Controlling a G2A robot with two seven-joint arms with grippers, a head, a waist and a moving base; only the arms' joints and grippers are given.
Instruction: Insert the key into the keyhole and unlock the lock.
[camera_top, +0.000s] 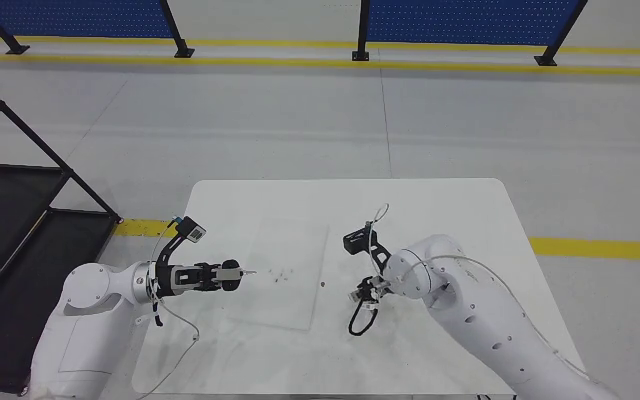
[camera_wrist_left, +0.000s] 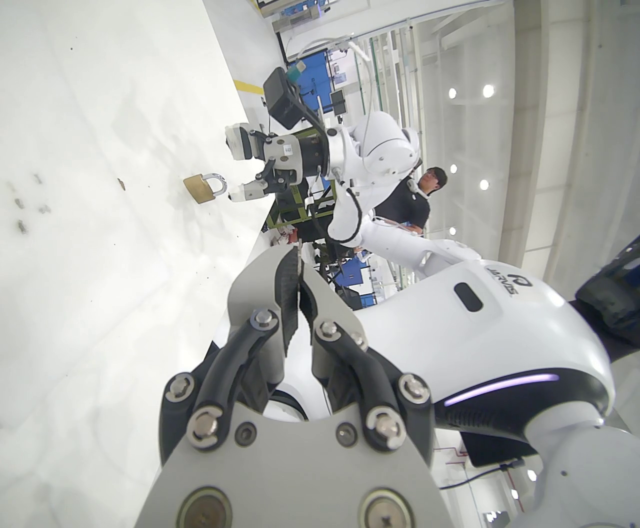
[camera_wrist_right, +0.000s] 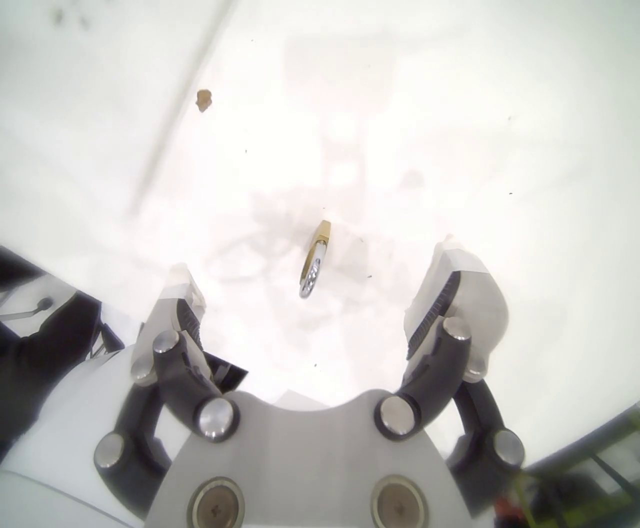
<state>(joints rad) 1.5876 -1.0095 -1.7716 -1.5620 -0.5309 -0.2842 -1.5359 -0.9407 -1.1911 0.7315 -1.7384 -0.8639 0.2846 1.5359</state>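
Lower left in the top view, the left gripper clenches a thin key, edge-on and mostly hidden in the grip. Lower centre, the right gripper hangs spread, and the brass padlock lies just ahead of it on the white table. The table's far edge lies well beyond both grippers.

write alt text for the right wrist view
The right gripper, open, points at a small brass padlock with a silver shackle resting on the white table, in line with the gap between its fingers. A brown speck lies farther off.
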